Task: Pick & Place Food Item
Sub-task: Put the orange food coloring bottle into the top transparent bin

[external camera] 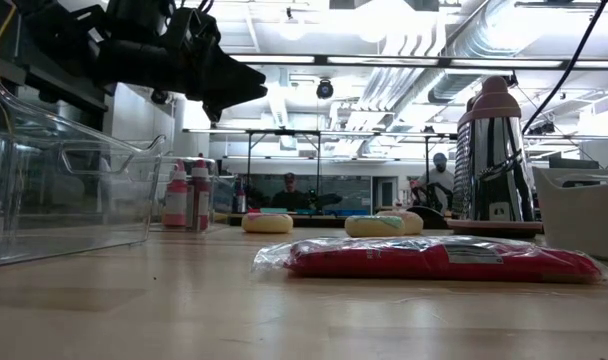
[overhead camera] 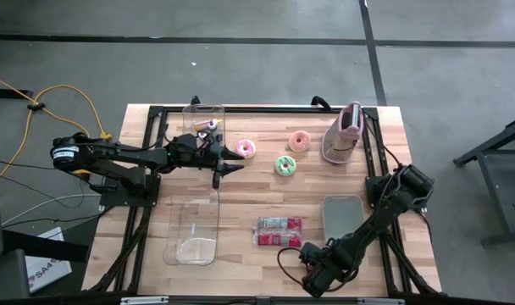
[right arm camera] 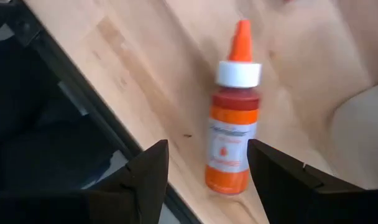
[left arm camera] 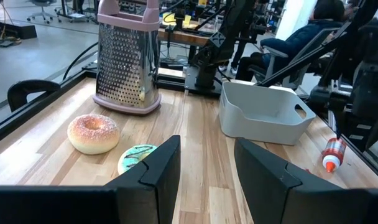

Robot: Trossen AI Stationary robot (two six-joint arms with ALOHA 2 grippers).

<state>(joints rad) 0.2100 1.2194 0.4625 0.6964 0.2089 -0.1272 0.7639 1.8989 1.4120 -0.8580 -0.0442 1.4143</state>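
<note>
An orange sauce bottle (right arm camera: 232,134) with a white cap lies on its side on the wood near the table's front edge, also in the left wrist view (left arm camera: 332,154). My right gripper (right arm camera: 207,149) points down over it, open, a finger on either side, not touching. Three donuts lie flat mid-table: a pink-iced one (overhead camera: 245,149), a green one (overhead camera: 285,165) and a sugared one (overhead camera: 300,140). My left gripper (left arm camera: 207,149) hovers level and open beside the pink-iced donut, shown in the high view (overhead camera: 229,166).
A red packet (overhead camera: 279,230) lies flat near the front. A grey bin (overhead camera: 343,216) stands right of it. Clear tubs sit at front left (overhead camera: 194,229) and far left (overhead camera: 203,119). A pink-handled grater (overhead camera: 346,134) stands at the far right.
</note>
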